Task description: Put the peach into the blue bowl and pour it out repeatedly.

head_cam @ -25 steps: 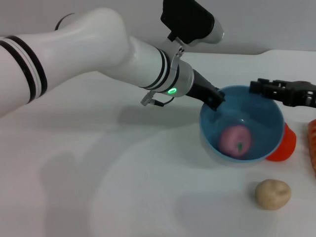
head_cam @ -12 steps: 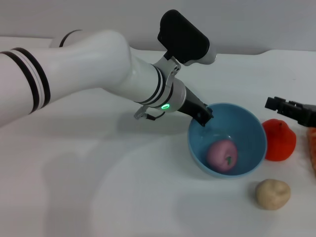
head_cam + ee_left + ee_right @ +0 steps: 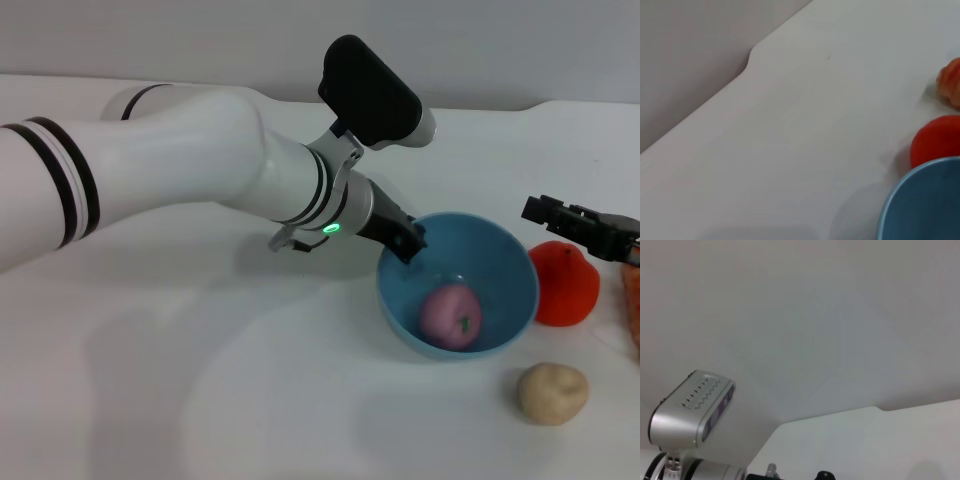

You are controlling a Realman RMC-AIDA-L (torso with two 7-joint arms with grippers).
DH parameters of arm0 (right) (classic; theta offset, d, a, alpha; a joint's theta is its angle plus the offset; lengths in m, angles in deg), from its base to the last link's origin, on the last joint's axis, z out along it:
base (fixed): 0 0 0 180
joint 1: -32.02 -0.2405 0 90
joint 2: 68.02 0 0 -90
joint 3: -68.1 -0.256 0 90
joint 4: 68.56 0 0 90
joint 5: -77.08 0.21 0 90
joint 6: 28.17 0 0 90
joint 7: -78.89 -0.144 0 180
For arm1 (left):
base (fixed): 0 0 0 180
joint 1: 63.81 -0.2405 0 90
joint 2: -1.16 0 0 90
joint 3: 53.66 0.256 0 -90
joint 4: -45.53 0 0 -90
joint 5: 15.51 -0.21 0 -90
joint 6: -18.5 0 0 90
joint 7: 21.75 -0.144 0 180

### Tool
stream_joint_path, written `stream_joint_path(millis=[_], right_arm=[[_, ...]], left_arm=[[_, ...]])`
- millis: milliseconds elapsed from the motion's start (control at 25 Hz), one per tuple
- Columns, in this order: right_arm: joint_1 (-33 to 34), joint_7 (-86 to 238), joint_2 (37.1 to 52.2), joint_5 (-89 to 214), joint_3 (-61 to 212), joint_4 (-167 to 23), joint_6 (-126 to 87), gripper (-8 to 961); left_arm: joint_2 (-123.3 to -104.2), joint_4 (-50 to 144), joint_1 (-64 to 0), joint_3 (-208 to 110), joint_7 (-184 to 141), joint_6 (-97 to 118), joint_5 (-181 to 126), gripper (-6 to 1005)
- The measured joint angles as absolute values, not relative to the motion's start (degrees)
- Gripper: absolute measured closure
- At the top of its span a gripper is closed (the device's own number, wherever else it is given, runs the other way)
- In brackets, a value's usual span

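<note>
One peach (image 3: pixel 451 315) inside blue bowl (image 3: pixel 505 262), left claw (image 3: pixel 405 241) pinching its rim.

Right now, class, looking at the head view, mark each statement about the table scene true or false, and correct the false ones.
1. The small matte pink round peach lies inside the light blue glossy bowl. True.
2. The left tool is at the bowl's rim. True.
3. The beige lumpy potato-like thing sits in the bowl. False: it rests on the white table, apart from the bowl.
4. The larger red-orange fruit is on the bowl's left side. False: it sits beside the bowl on the right.
5. The right tool holds the peach. False: it is above the red-orange fruit, away from the peach.
</note>
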State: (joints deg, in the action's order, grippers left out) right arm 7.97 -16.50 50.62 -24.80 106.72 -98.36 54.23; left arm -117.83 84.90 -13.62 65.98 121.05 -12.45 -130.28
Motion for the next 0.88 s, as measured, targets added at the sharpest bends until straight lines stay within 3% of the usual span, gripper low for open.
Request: stream_joint_path(millis=[520,880], right_arm=[[8.5,-14.5,50.72,-24.0,106.6,-98.1,54.0,471],[10.3,-10.9,50.47,-22.2,105.7,-98.6,53.9,435]], left_arm=[[-117.48,86.7,-15.3,64.6,123.4,-12.3,-130.4,945],[-116.99,92.7,-19.0,59.5,122.8,-11.5,-131.0,583]])
